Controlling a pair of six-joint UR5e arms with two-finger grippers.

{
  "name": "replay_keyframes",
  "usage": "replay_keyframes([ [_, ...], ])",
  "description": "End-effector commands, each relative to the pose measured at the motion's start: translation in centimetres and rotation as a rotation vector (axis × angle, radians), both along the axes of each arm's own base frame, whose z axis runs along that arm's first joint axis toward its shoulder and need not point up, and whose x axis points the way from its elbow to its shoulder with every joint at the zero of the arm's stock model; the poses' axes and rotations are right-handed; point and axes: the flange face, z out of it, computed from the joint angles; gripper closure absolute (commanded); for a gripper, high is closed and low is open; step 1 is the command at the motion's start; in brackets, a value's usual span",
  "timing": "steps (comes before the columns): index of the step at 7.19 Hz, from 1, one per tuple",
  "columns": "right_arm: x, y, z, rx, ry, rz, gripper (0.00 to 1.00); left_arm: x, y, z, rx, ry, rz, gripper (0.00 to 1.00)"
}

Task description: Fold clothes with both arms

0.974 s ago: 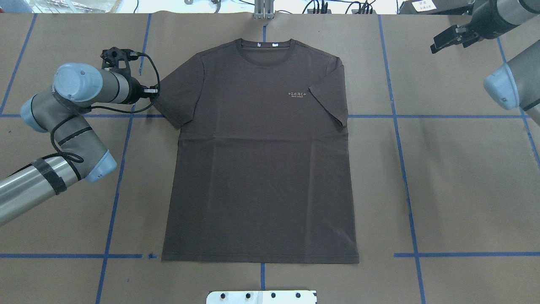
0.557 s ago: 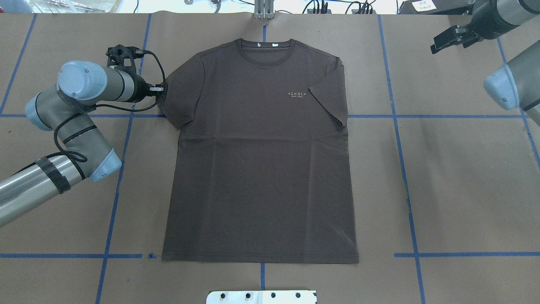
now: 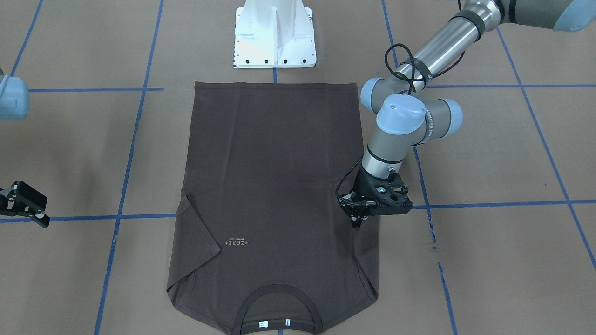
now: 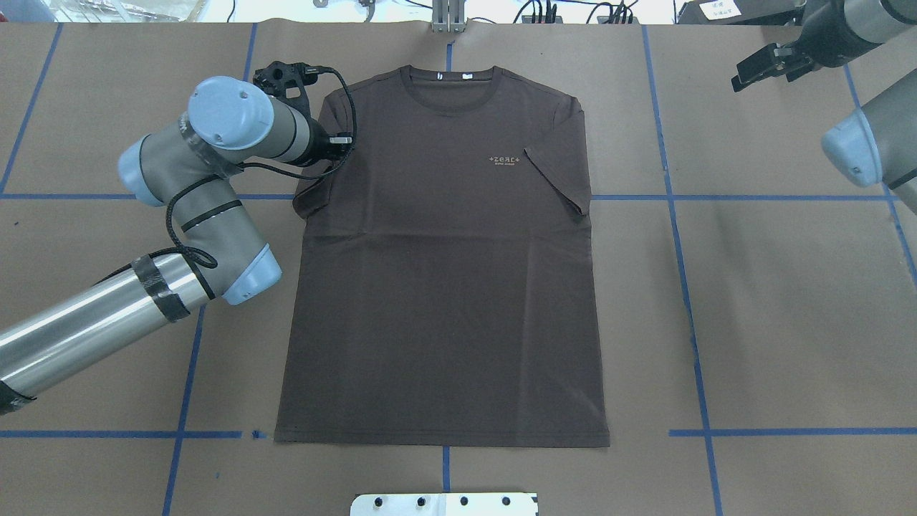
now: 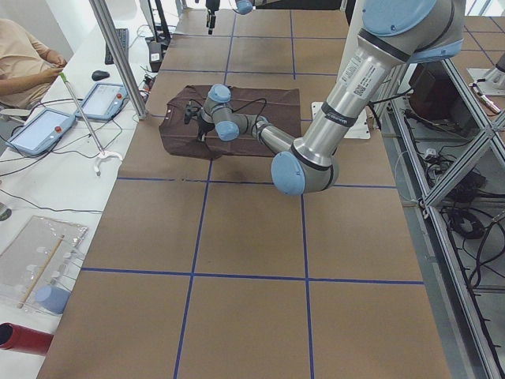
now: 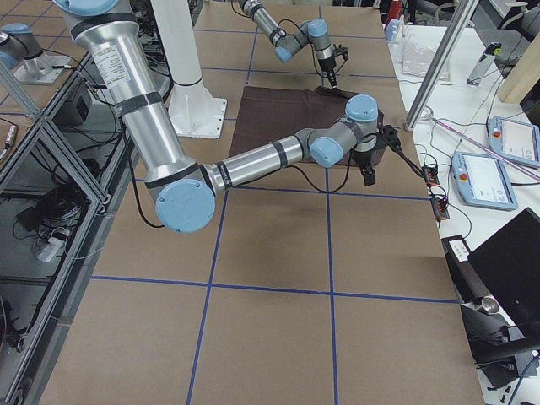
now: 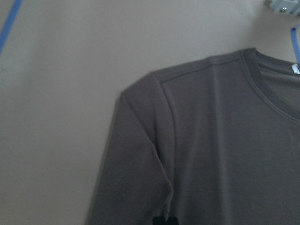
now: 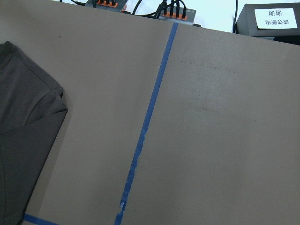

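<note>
T-shirt [image 4: 444, 287], dark brown and short-sleeved, lying flat and front up at the middle of the table [image 4: 788, 287]. Its straight hem is nearest the white pedestal base [image 3: 274, 35], and its ribbed round collar [image 4: 448, 89] is at the far edge. White neck tags [image 4: 469, 75] show inside the collar. Small pale chest lettering [image 4: 504, 160] sits on the half toward the robot's right. The body is smooth apart from faint creases across the middle.

The sleeve on the robot's right [image 4: 555, 175] is folded in over the chest, with its corner just beside the lettering. The sleeve on the robot's left [image 4: 308, 201] is drawn in over the body, leaving that shoulder edge bunched.

The left gripper [image 3: 356, 221] points down at this sleeve, its fingertips [image 7: 165, 220] pinched together on the hem of the fabric. The left arm [image 4: 107, 315] reaches in across the table, bent at the elbow. The right gripper [image 3: 32, 207] hangs well apart from the shirt, beyond the folded sleeve, with its fingers spread and nothing between them. Its wrist view shows part of the shirt, bare table, and cables and a labelled black box at the far edge.

The table is covered in brown paper crossed by blue tape lines [image 4: 688, 287]. On the side bench, a clear flat tray [image 5: 43, 257] holds a thin stick, and a person [image 5: 24, 59] sits near it.
</note>
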Motion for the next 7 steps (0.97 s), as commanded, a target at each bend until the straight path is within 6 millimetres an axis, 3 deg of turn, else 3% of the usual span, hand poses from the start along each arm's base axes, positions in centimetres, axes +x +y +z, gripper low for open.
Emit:
replay_keyframes([
  [1,0.0,0.0,0.0,-0.001,0.0,0.0,0.0,1.7,-0.8,-0.9,-0.024,0.001,-0.006,1.0],
  [4,0.0,0.1,-0.1,-0.001,-0.002,0.003,0.0,2.3,-1.3,-1.5,-0.027,-0.002,-0.006,0.98],
  [5,0.0,0.1,-0.1,-0.002,-0.003,0.004,0.0,2.3,-1.3,-1.6,-0.008,-0.009,0.004,0.14],
  [6,0.0,0.0,-0.2,-0.005,-0.005,0.005,0.0,2.3,-1.3,-2.0,0.009,-0.013,0.018,0.0],
  [7,-0.3,0.2,-0.7,-0.009,-0.013,0.011,0.0,2.2,-1.1,-2.2,0.022,-0.013,0.028,0.0],
])
